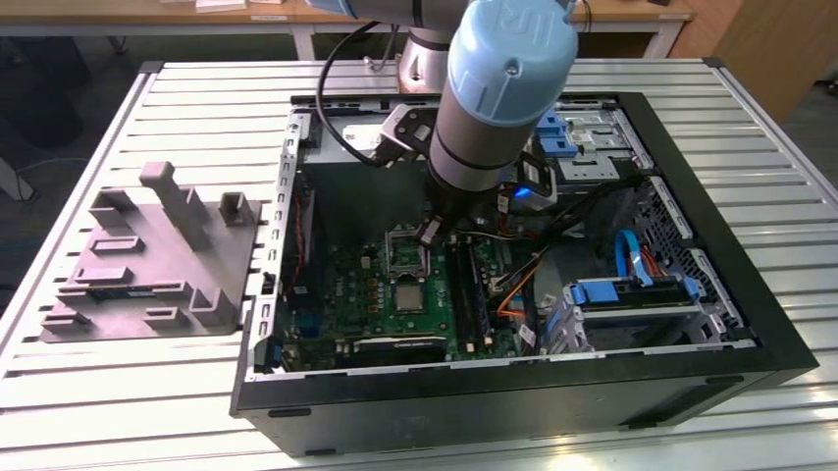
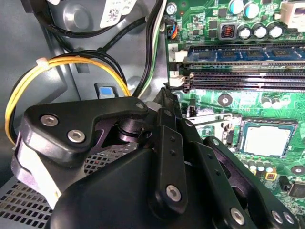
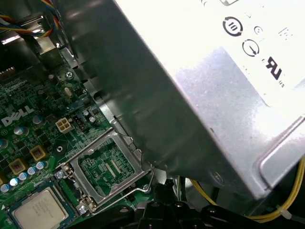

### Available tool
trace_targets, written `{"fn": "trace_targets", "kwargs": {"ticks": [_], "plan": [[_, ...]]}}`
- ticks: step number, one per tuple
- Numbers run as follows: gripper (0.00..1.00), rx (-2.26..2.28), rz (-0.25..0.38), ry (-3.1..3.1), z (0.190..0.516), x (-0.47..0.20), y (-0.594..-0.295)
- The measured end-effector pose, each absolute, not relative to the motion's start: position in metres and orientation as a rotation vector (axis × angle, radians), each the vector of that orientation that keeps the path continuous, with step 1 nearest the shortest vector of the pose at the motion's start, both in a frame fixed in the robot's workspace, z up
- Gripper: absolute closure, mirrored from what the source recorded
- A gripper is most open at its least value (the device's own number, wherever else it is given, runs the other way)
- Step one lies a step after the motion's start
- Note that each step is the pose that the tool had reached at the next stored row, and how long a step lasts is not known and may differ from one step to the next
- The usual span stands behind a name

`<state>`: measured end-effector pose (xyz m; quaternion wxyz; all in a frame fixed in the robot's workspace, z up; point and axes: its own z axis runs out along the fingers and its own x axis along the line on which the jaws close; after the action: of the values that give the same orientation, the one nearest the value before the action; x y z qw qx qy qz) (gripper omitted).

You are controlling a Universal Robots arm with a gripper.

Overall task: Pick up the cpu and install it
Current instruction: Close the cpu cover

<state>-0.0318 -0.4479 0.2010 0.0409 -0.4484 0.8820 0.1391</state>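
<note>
Inside the open black computer case (image 1: 772,339), which lies on its side on the slatted tabletop (image 1: 118,392), a green motherboard (image 1: 373,299) covers the floor. The cpu (image 1: 410,296) sits in its socket on that board, silver top up; it also appears in the second wrist view (image 2: 264,140) and in the first wrist view (image 3: 39,210), where the picture's edge cuts part of it off. Just beside it stands the hinged metal socket frame (image 3: 107,167), swung up and open, with green board seen through its middle. Dark memory slots (image 2: 243,71) run alongside the socket, and a row of round capacitors (image 2: 259,31) lies beyond them. A silver power supply (image 3: 228,90) fills one end of the case, with yellow wires (image 2: 66,62) looping next to it. Blue drive brackets (image 1: 629,291) occupy the side toward the exterior view's right.

The robot arm (image 1: 504,88) reaches down into the case, and the claw (image 1: 430,234) hangs close over the raised frame, apart from the cpu. Its black linkage (image 2: 167,167) blocks much of the second wrist view, but the fingertips are shut together, and nothing is held.

Outside the case, toward the exterior view's left, the grey moulded holder block (image 1: 151,265) with upright posts rests on the tabletop.
</note>
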Motion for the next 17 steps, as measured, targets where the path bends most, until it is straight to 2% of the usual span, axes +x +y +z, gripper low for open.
{"fn": "trace_targets", "kwargs": {"ticks": [17], "plan": [[0.89,-1.323,0.423,2.721,0.1979,-0.0355,-0.4431]]}}
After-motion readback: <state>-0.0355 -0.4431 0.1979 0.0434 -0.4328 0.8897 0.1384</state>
